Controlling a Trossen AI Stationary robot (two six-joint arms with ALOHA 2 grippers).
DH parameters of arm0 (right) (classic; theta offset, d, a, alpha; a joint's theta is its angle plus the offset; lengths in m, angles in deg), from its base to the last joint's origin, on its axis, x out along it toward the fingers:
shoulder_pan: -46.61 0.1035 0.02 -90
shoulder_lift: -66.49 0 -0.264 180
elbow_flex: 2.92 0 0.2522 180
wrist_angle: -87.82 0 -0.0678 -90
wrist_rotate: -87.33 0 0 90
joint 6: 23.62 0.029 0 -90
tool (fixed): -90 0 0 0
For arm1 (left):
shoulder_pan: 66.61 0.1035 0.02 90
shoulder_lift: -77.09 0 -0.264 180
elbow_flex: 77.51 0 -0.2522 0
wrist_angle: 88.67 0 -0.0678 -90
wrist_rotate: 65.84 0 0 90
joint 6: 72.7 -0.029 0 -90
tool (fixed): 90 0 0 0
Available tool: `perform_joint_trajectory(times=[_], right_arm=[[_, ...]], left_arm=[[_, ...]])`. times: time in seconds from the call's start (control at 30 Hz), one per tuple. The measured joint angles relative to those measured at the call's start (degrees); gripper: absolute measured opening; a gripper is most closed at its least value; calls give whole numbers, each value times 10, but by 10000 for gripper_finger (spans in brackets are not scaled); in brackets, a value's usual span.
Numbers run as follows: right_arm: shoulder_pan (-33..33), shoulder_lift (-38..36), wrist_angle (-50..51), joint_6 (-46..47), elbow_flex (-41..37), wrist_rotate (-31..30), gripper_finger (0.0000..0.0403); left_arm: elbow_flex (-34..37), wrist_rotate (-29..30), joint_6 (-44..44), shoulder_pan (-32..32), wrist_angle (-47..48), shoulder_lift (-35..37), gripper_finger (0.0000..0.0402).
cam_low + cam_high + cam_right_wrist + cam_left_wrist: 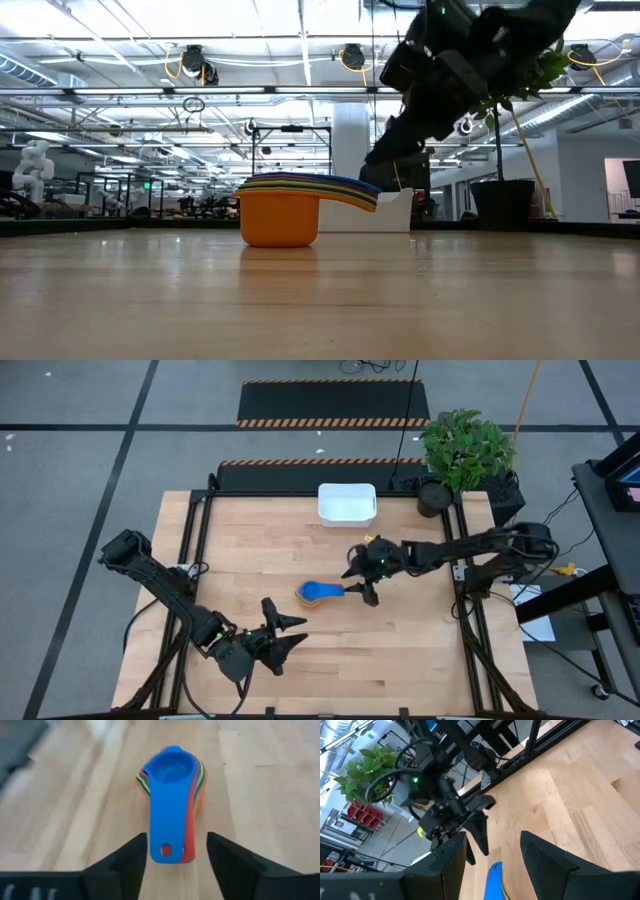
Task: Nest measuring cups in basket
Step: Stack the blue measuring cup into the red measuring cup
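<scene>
- Nested stack of small round plastic measuring cups, dark blue on top with orange, red, yellow and green edges beneath, resting on the light wooden desk near its middle, handles fanned toward the right arm.
- Seen from the low view as an orange bottom cup flat on the wood, coloured rims and handles layered above and sticking out to one side.
- Seen from the right wrist view as a dark blue top cup with a long flat handle, a small hole near the handle's end, a red handle showing just beside it.
- Right pincer poised just beyond the handle ends, jaws parted, one dark finger to either side of the blue handle and clear of it; nothing gripped.
- In the low view, right arm's dark wrist raised above the desk, above and behind the stack.
- Left pincer parked near the desk's front edge, well apart from the stack, jaws spread and holding nothing; dark fingers framing the blue handle tip far off in the left wrist view.
- Small white rectangular plastic basket sitting at the desk's far edge, well apart from the stack, no cups inside.
- Green leafy plant in a black pot standing at the far right corner, beside the basket.
</scene>
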Motion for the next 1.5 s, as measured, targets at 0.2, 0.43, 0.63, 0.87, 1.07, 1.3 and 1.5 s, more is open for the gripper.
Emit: perform_joint_trajectory(times=[0.2, 0.43, 0.63, 0.87, 1.07, 1.3, 1.5], right_arm=[[54, 2, 30, -9, 37, -79, 279], [76, 31, 32, -39, 39, -157, 353], [72, 57, 16, -43, 39, -164, 357], [72, 91, 11, -39, 39, -135, 341], [71, 127, 12, -45, 59, -133, 337], [66, 136, 15, -31, 82, -105, 263], [65, 137, 27, -39, 83, -106, 187]], left_arm=[[0, 0, 3, 7, -4, 0, 191], [0, 0, 6, 17, -4, 0, 191], [0, 0, 4, 18, -3, 0, 191], [0, -2, 4, 18, -4, 0, 191], [0, -2, 3, 18, -4, 0, 191], [0, -2, 0, 18, 0, 0, 191], [0, -2, 1, 18, 1, 0, 191]])
